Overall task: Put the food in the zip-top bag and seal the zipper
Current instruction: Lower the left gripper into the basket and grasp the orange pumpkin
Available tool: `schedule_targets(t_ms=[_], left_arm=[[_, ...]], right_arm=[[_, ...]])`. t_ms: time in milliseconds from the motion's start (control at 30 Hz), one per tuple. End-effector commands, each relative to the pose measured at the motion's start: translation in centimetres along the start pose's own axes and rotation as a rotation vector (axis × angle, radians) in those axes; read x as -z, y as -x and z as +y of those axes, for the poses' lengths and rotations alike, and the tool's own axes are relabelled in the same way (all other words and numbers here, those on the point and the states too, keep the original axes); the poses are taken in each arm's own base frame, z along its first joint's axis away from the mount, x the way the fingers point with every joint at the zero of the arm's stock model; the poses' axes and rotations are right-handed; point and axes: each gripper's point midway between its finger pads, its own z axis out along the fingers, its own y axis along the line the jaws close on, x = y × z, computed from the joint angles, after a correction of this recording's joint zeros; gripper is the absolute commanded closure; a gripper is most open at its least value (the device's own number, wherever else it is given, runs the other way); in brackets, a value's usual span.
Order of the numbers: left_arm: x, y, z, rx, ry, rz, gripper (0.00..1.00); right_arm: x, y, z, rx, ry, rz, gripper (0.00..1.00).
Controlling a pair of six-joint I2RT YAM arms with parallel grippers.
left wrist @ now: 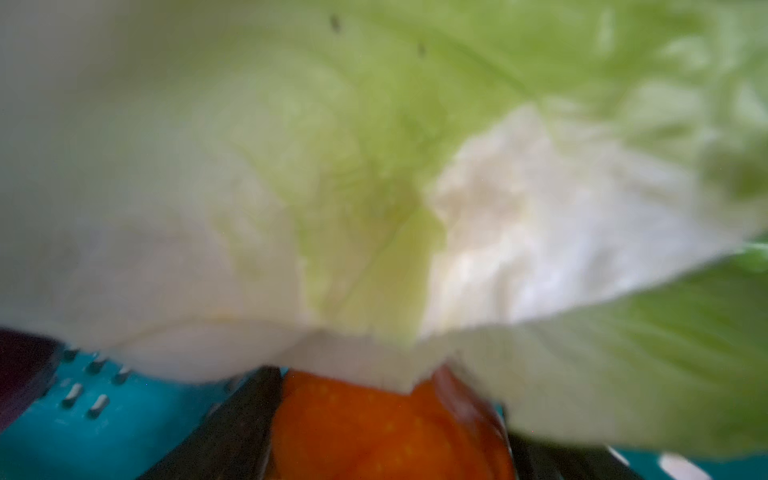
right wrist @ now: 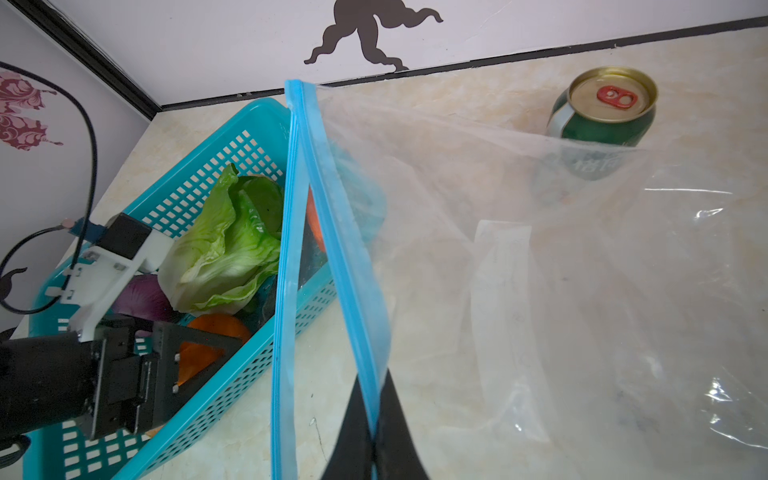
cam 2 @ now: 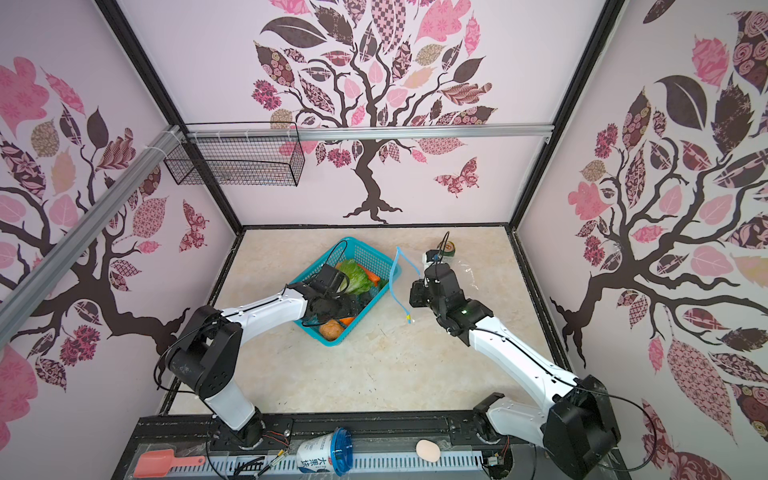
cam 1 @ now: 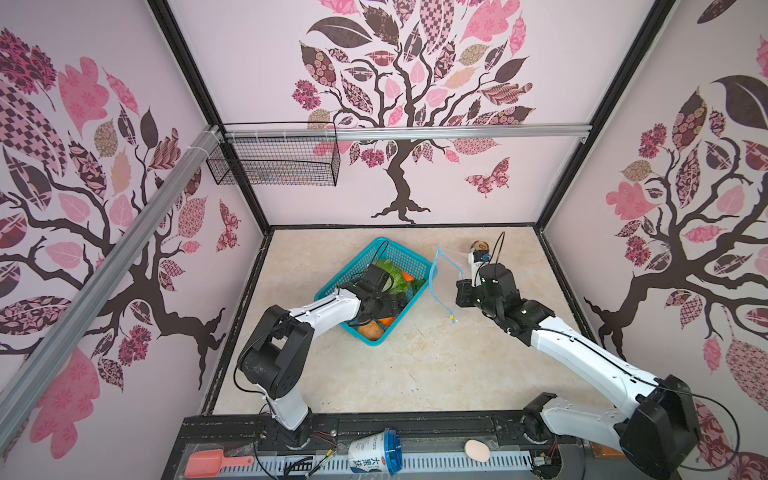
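The basket (cam 1: 349, 266) sat left of centre on the worktop (cam 1: 415, 374), holding all the food. The cabbage (cam 1: 390, 274) lay at its far end with a carrot (cam 1: 407, 275) just right of it. The onion (right wrist: 141, 297) lay beside the cabbage, and the potato (cam 1: 370, 330) in the near corner. The left hand (right wrist: 216, 349) reached into the basket with its jaws spread wide, one on either side of the pumpkin (left wrist: 386, 432), which lay under the cabbage's white base.

Just right of the basket, the bag (right wrist: 540, 270) was empty, its mouth lifted and parted, its body trailing right. The right hand (right wrist: 372, 399) was pinched tight on one side of the zipper (right wrist: 328, 208), and the yellow slider (cam 1: 452, 319) hung at the strip's near end. A can (right wrist: 602, 112) stood upright at the far right, behind the bag.
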Motion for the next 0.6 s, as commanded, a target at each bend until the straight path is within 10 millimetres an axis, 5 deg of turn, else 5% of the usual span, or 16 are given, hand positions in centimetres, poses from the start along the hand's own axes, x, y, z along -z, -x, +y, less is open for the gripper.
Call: schedule_targets(t_ms=[0, 233, 567], left_arm=[[-0.3, 0.4, -1.6, -0.027, -0.033, 0.003, 0.17], [-0.5, 1.2, -1.7, -0.046, -0.017, -0.015, 0.34], [1.7, 1.1, -1.0, -0.086, 0.007, -0.042, 0.54]], right_arm=[[0.5, 0.5, -0.2, 0.01, -0.004, -0.021, 1.0], [0.5, 0.5, -0.2, 0.013, -0.007, -0.023, 1.0], [0.5, 0.5, -0.2, 0.012, -0.008, -0.022, 1.0]])
